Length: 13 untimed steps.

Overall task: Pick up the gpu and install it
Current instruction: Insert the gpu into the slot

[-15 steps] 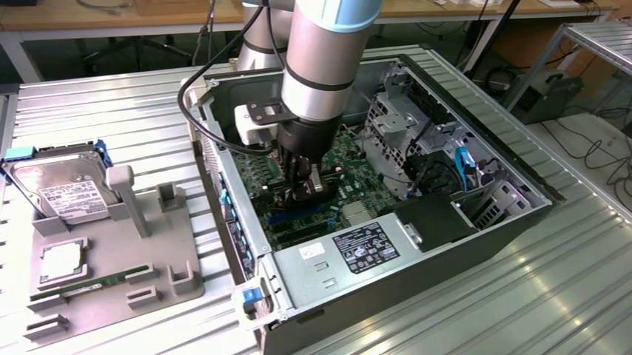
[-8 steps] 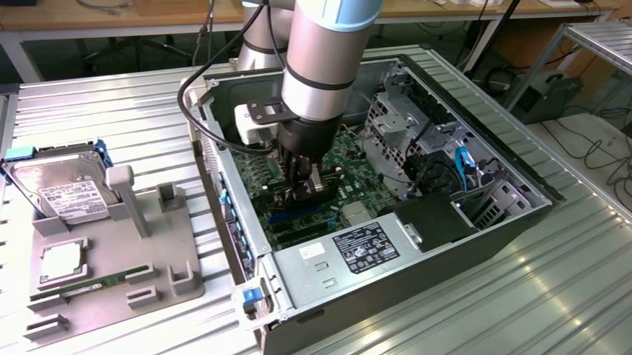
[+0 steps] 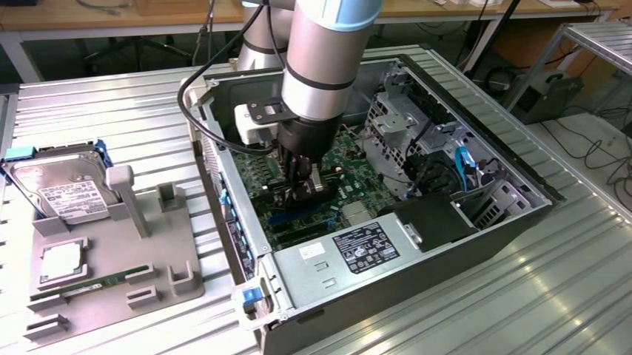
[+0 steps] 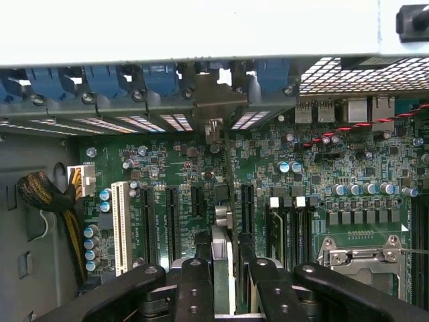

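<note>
Arm reaches down into the open computer case [image 3: 513, 200], gripper [image 3: 301, 194] low over the motherboard [image 3: 345, 159]. In the wrist view the black fingers [image 4: 194, 288] pinch the gpu [image 4: 221, 255] edge-on, the card standing upright between them with its thin edge running away toward the rear slot brackets [image 4: 214, 94] and their blue clips [image 4: 154, 75]. The card sits above or in the gap between two black expansion slots [image 4: 247, 208]; whether its lower edge has entered a slot I cannot tell, since the card hides its own contact edge. Risks from here, as I judge them: if the card stands slightly off the slot line, downward pressure lands on the slot wall or the board and could bend contacts or flex the board. The silvery end bracket must drop into the rear opening; catching on the case lip there would tilt the card and seat one end only. The white slot [image 4: 121, 225] and the capacitors [image 4: 90, 245] stand near enough for the fingers to strike if the arm drifts sideways. On the table outside, the hard drive [image 3: 64, 188] rests in the grey fixture tray [image 3: 177, 288], well apart from the work.
</note>
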Each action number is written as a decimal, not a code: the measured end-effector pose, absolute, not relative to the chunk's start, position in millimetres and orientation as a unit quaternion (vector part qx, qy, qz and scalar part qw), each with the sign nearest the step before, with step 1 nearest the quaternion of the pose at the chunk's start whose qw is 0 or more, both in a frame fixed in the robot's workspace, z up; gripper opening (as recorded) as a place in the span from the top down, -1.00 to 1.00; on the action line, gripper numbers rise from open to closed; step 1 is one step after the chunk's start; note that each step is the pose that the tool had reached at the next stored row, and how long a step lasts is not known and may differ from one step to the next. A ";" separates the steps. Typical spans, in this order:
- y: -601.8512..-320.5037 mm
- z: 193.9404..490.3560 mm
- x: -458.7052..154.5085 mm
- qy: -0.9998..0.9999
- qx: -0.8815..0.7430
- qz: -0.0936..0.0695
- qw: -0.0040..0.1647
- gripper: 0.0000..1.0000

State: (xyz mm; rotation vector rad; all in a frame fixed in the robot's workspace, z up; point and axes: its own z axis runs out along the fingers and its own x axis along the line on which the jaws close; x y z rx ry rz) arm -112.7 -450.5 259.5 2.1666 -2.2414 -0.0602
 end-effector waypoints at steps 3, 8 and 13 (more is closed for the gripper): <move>-450.4 259.3 -112.7 -0.719 0.695 -0.018 0.013 0.47; -450.5 259.3 -112.8 -0.719 0.695 -0.018 0.013 0.47; -450.5 258.6 -112.8 -0.719 0.695 -0.019 0.013 0.47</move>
